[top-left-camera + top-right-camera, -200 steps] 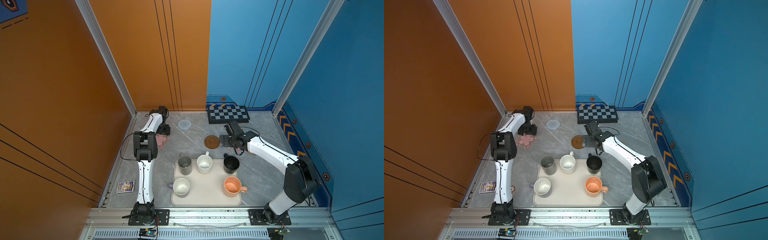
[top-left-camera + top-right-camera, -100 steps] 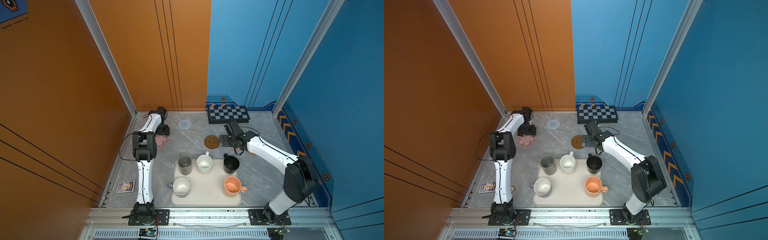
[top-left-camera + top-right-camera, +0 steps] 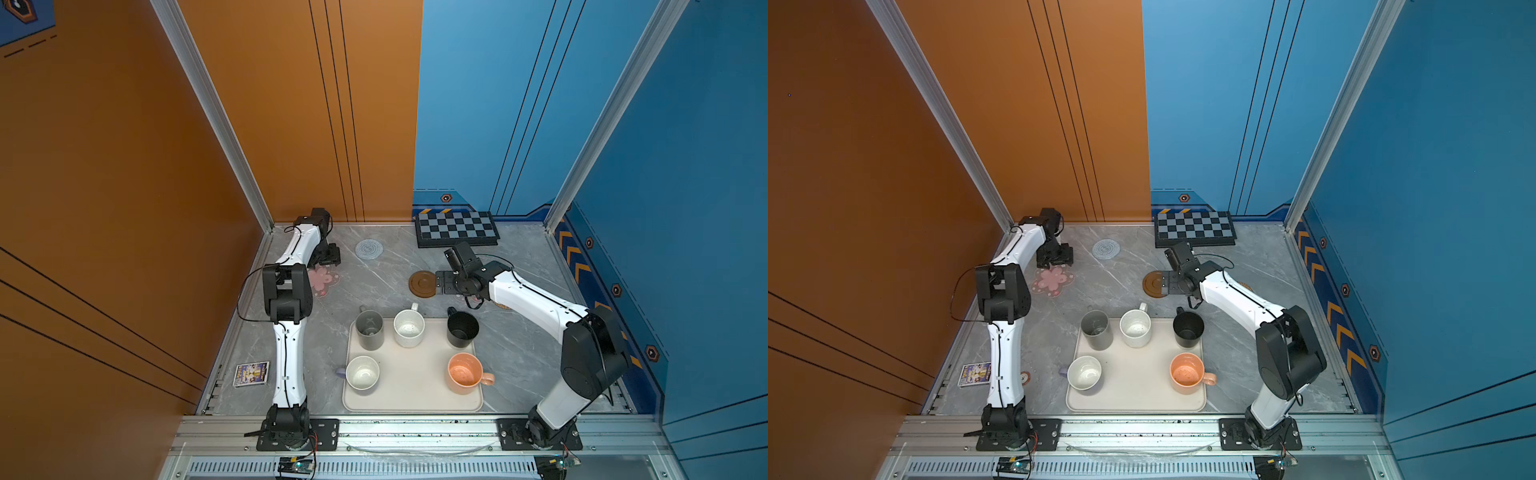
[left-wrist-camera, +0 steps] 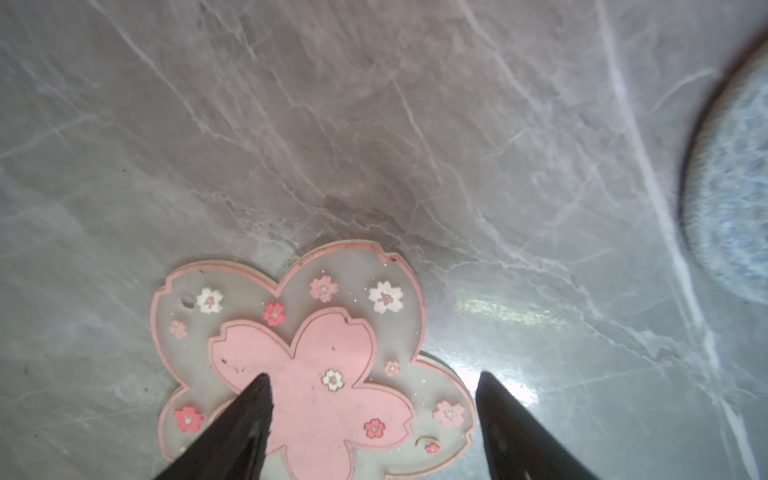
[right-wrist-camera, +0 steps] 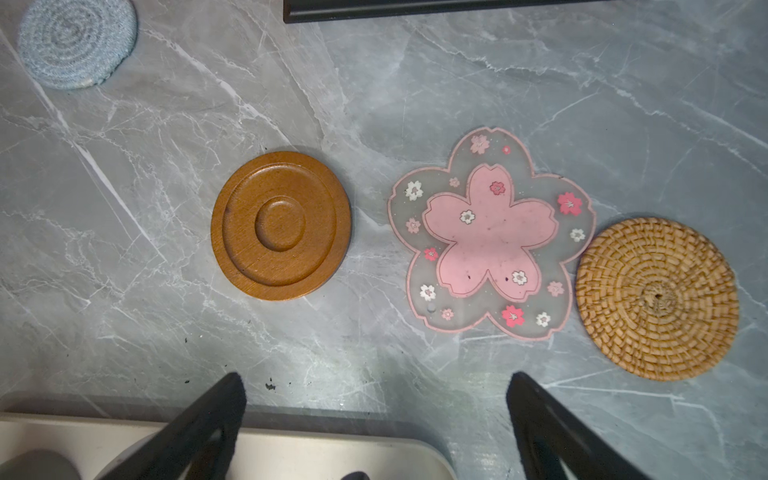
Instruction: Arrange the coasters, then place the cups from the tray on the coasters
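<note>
My left gripper point(image 4: 370, 380) hangs with jaws apart and empty over the pink flower coaster point(image 4: 332, 332), which lies flat on the marble table point(image 4: 374, 124) at its far left. One fingertip is above the coaster's pink middle, the other just past its edge. It looks thin, light and bendy to me, so I'd nip one petal at the rim rather than span it. My right gripper point(image 5: 374, 378) is spread wide, holding nothing, near the brown ringed disc point(image 5: 281, 224).
</note>
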Controlling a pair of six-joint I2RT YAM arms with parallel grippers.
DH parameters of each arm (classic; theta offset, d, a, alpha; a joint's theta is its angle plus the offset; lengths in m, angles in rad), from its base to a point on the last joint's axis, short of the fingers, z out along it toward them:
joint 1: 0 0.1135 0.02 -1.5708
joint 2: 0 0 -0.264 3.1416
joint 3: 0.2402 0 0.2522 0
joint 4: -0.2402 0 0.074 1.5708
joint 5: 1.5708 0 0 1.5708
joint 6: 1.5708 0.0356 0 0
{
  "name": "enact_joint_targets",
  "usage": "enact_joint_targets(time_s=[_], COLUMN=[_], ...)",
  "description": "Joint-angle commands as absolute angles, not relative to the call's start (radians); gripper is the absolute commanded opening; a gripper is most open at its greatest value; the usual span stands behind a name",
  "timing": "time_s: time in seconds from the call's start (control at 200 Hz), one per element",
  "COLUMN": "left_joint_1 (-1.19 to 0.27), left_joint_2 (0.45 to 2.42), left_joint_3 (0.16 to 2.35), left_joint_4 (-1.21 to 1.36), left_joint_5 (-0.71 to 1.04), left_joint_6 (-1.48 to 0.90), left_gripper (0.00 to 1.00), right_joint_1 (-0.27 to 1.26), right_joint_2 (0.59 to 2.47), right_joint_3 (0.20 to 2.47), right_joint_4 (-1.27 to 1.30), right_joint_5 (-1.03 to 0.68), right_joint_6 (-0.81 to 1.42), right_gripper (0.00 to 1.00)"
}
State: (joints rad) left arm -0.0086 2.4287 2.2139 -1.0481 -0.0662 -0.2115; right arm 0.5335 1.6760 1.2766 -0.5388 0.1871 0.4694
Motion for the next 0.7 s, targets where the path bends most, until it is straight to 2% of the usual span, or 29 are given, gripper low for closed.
enact_joint_targets(time_s=[0.0,0.375,0.696], left_joint_1=[-0.015,-0.019,-0.026], left_joint_2=[2.433,2.454,2.498], left_joint_3=[2.238,2.190,2.206], left_joint_4=[-1.074,-1.073,-1.073], left_joint_5=[-0.075,-0.159,-0.163], left_joint_6=[-0.235,-0.225,-0.228], left_gripper=[0.78,0.78,0.77], right_joint_1=[0.540,0.540,0.543], right_joint_2=[1.689,1.704,1.712], right_joint_3=[1.308,1.310,1.310], right_joint_4=[-0.540,-0.540,-0.540], right_joint_5=[0.195,0.192,0.191], right_joint_6=[0.465,0.465,0.469], right_gripper=[1.00,1.00,1.00])
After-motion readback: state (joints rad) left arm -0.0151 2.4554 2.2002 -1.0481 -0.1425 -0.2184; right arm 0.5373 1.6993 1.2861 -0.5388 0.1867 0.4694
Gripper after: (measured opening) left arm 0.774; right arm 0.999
